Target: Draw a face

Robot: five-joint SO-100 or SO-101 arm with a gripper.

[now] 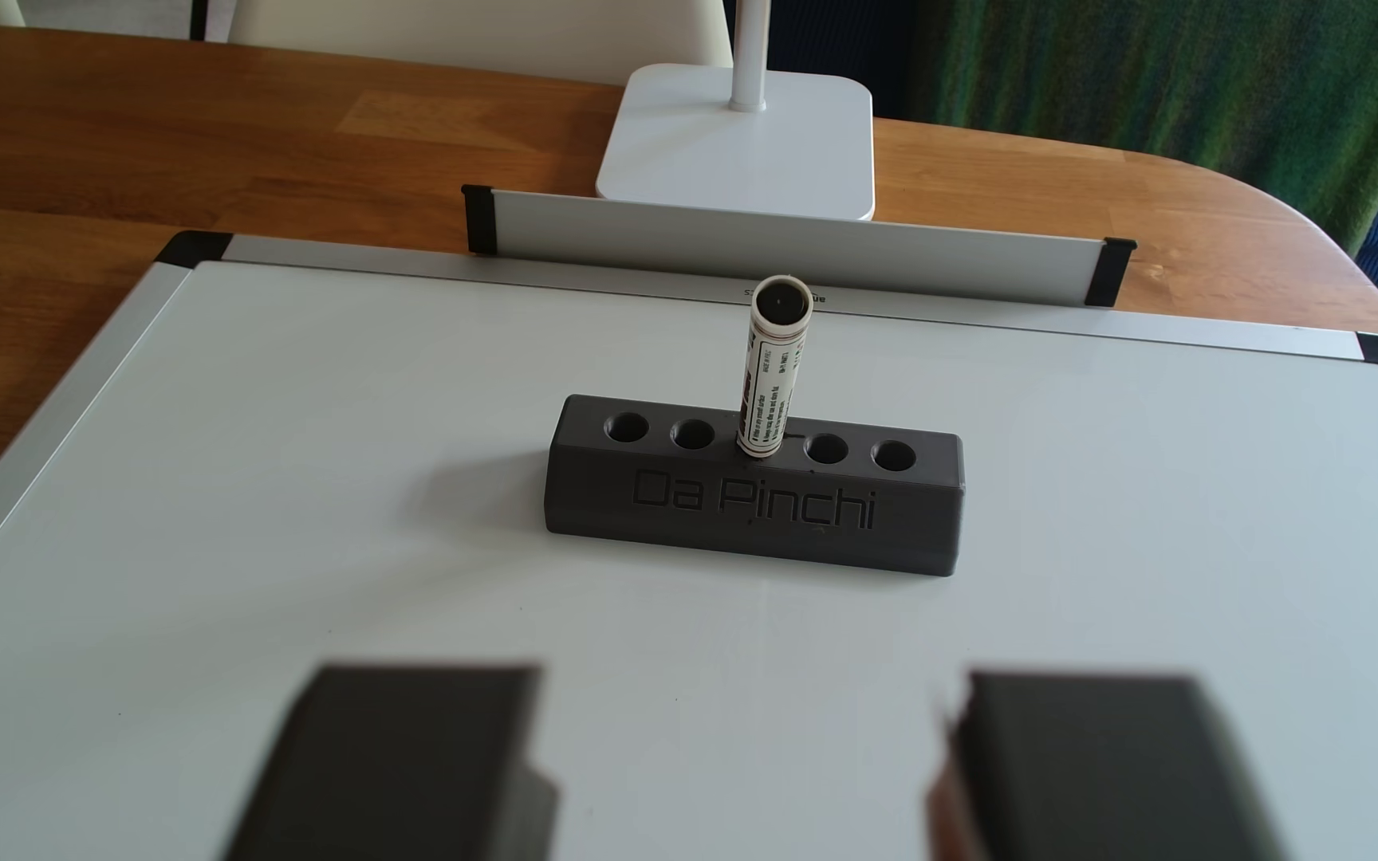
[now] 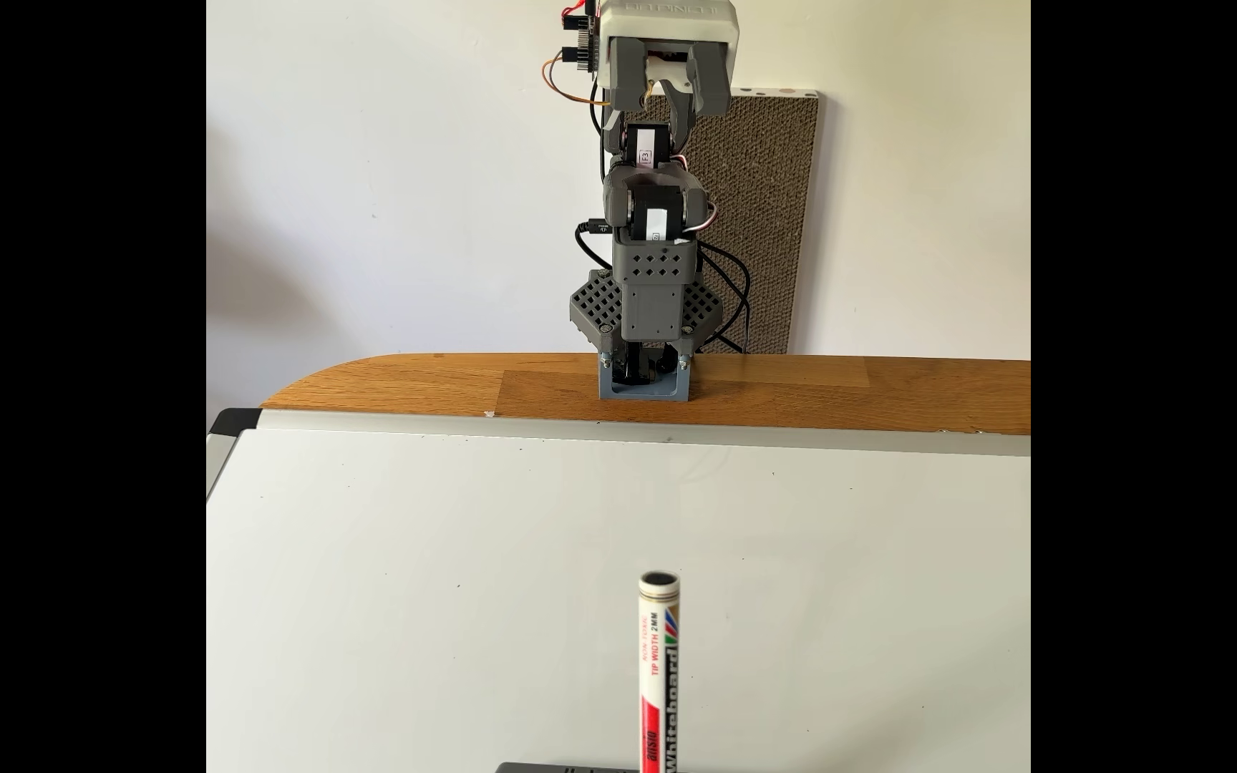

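Note:
A white whiteboard marker [image 1: 770,372] stands upright, tail end up, in the middle hole of a grey block [image 1: 752,513] engraved "Da Pinchi". The block sits on a whiteboard [image 1: 338,497]. My gripper [image 1: 752,687] is open, and its two dark fingers [image 1: 404,762] frame the bottom of the other view, well short of the block, with nothing between them. In the fixed view the arm is raised high above its base, with the gripper [image 2: 669,89] far behind the marker [image 2: 659,669]. No face is drawn yet; the board [image 2: 452,557] shows bare white.
The whiteboard lies on a wooden table [image 1: 172,141]. Past its far edge are an aluminium pen tray [image 1: 793,248] and a white stand base [image 1: 739,141]. The arm's base [image 2: 645,379] is clamped at the table edge, before a brown panel [image 2: 764,223].

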